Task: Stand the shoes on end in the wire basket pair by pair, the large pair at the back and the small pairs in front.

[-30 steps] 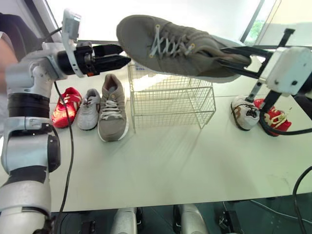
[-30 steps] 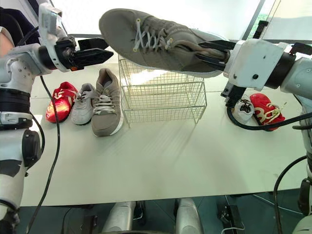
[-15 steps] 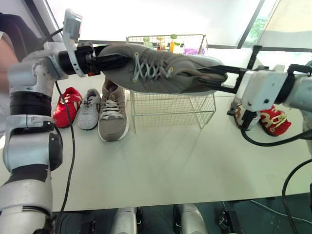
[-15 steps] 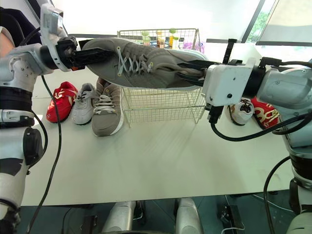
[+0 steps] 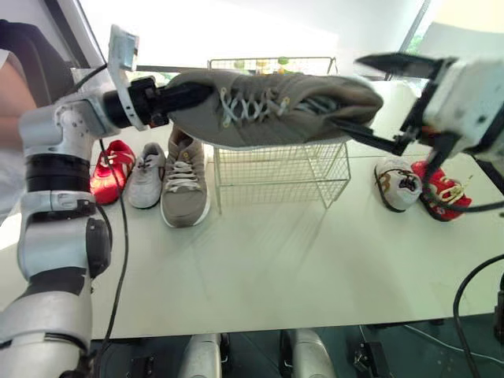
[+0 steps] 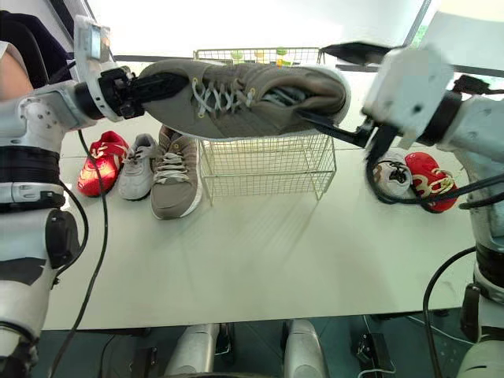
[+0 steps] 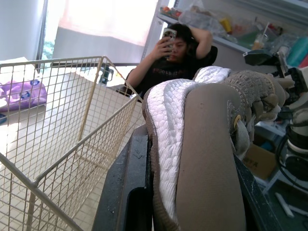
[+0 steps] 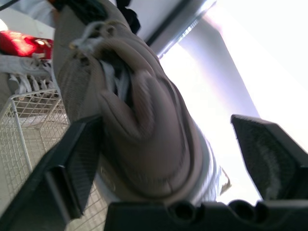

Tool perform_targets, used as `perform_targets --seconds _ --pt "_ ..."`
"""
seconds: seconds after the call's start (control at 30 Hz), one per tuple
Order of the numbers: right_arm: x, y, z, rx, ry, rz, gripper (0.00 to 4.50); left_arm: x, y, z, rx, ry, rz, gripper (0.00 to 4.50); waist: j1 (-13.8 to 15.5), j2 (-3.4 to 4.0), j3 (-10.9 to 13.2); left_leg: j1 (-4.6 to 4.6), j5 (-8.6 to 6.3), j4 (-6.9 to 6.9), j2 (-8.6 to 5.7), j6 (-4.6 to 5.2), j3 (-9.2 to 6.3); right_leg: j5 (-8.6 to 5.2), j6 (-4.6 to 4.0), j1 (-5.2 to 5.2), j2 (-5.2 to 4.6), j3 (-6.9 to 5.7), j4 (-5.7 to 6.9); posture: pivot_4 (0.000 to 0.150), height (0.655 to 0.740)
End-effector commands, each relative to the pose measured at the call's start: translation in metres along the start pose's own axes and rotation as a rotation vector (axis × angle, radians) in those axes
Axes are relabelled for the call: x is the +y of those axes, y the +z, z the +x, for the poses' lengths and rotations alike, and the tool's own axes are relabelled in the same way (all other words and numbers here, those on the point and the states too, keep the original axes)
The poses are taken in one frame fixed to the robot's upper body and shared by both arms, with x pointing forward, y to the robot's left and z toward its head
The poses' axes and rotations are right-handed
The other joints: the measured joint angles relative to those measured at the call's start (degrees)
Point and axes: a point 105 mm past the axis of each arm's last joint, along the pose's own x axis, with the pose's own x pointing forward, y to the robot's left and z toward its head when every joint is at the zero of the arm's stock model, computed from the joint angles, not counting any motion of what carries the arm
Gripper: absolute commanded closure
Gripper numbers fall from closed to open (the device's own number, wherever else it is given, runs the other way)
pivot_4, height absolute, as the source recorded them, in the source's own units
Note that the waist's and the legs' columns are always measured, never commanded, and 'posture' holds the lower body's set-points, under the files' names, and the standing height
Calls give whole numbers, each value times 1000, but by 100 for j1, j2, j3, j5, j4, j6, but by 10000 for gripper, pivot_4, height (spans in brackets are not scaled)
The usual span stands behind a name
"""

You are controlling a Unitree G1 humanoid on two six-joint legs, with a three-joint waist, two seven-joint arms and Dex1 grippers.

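A large grey-brown shoe (image 5: 276, 110) hangs level in the air above the wire basket (image 5: 276, 169). My left gripper (image 5: 187, 98) is shut on its toe; in the left wrist view the white sole (image 7: 168, 144) sits clamped between the fingers (image 7: 127, 187). My right gripper (image 5: 382, 101) is open, one finger above the heel and one below it, and the right wrist view shows the heel (image 8: 139, 125) loose between the wide-spread fingers (image 8: 72, 163). The matching large shoe (image 5: 185, 177) lies on the table left of the basket.
A small grey shoe (image 5: 146, 175) and a small red shoe (image 5: 110, 169) lie beside the large one. Right of the basket sit a small white shoe (image 5: 398, 183) and another red shoe (image 5: 441, 189). A person (image 7: 168, 62) sits beyond the table.
My left gripper closed on the shoe's toe. The right gripper let go of the heel and spread wide. The shoe stayed just above the basket.
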Motion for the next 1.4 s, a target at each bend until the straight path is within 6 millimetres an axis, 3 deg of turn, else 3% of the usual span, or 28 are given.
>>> perform_targets --seconds 0.03,0.13,0.33,0.53,0.87,1.03,1.4 --pt "-17 -33 -24 -37 -219 452 83 -27 30 -3 -180 -110 25 38390 -2 -4 -3 4 0 0 0 0 -3 0 0 3 0 -1 3 1500 7400" --pt "5 -49 -23 -95 -229 722 83 -32 28 -1 -223 -104 17 38390 6 -17 -10 26 0 -5 2 0 -15 0 1 28 2 -9 8 1500 7400" --pt "30 -29 11 -312 -125 1010 83 -39 29 7 -308 -95 -6 38390 -15 -9 -6 23 2 0 0 -3 -15 1 1 12 1 -7 33 1500 7400" --pt "35 5 37 -441 -8 1009 83 -42 26 14 -324 -91 -14 38390 -15 -9 -6 30 2 -2 0 -3 -14 0 1 15 0 -6 40 1500 7400" --pt "41 31 47 -520 113 947 83 -33 25 13 -347 -15 -7 38390 -8 -9 -6 30 2 -2 0 -3 -14 0 1 17 0 -6 38 1500 7400" --pt "37 36 44 -544 120 928 83 -27 27 10 -360 13 -9 38390 -11 -9 -6 27 1 -3 0 -3 -13 0 1 14 0 -6 35 1500 7400" --pt "-7 39 39 -675 -43 1010 83 -33 16 12 -334 -16 -22 38390 -13 -9 -6 27 1 -6 1 -4 -13 0 0 14 1 -7 33 1500 7400"
